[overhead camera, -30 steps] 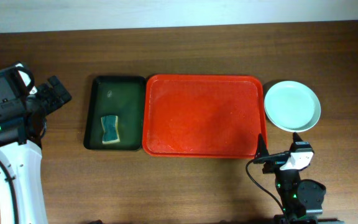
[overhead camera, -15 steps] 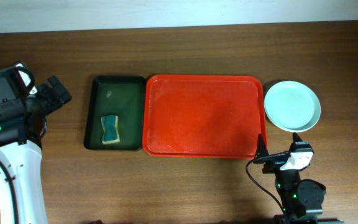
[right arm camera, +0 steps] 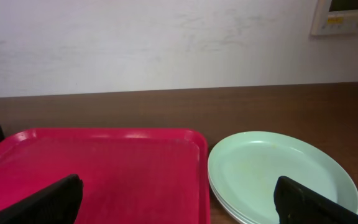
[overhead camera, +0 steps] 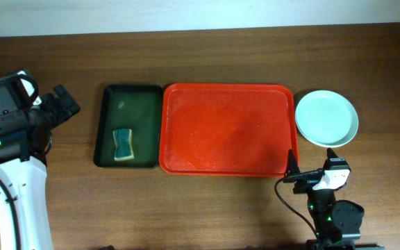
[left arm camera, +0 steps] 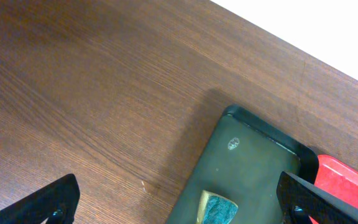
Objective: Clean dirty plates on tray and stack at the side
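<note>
Both empty, left gripper (left arm camera: pixel 176 193) and right gripper (right arm camera: pixel 178 186) wide open (plates (right arm camera: pixel 281 171) stacked beside tray (right arm camera: pixel 104 168))

A robotics lab or test room is what is being shown here. A dark wooden table (overhead camera: pixel 207 208) is seen set against a plain white wall (right arm camera: pixel 135 43), where a small pale control panel (right arm camera: pixel 347 15) is mounted. Two machines are stationed at the table: the left arm (overhead camera: pixel 12 187) and the right arm (overhead camera: pixel 332 212). Kitchen props are laid out in a tidy row: a dark green tray (overhead camera: pixel 134 104) with a sponge (overhead camera: pixel 122 144), a red tray (overhead camera: pixel 224 128), and stacked pale plates (overhead camera: pixel 326 118).
</note>
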Robot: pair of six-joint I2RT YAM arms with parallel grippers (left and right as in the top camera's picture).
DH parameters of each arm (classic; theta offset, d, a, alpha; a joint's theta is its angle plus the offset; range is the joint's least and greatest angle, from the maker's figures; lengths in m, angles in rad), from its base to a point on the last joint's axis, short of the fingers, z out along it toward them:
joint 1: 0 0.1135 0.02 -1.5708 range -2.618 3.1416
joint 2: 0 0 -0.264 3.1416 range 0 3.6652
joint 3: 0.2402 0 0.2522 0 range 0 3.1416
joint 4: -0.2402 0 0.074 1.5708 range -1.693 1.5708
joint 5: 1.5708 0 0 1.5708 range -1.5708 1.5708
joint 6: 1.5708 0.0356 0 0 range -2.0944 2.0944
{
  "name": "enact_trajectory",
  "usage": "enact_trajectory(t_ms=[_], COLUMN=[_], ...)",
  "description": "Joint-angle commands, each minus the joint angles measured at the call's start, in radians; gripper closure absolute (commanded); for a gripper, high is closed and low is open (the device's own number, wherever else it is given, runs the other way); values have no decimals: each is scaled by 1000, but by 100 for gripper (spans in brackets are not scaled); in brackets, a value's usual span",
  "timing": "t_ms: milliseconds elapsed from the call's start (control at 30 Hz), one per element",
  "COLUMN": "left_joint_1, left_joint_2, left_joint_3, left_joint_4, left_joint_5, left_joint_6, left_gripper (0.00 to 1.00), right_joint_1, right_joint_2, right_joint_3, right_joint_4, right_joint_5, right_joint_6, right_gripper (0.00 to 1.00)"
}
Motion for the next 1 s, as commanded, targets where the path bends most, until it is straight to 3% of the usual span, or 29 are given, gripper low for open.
enact_trajectory(t_ms=[0, 600, 800, 967], left_joint_1=[4, 4, 3, 2], left_joint_2=[3, -104, -259, -423], left_joint_3=[5, -9, -126, -346], left_joint_4=[2, 2, 2, 2], left_joint_5=[-7, -7, -7, -7], left_joint_6=[-13, -13, -13, -13], left_gripper=[1, 0, 1, 1], right_joint_1=[-6, -6, -6, -6], right_joint_2=[-8, -8, -8, -8], right_joint_3=[-5, -5, -5, -5], right_joint_4=[-5, -5, -5, -5], right_joint_5=[-9, -9, -9, -9], right_joint_6=[-7, -7, -7, -7], right_gripper=[1, 1, 1, 1])
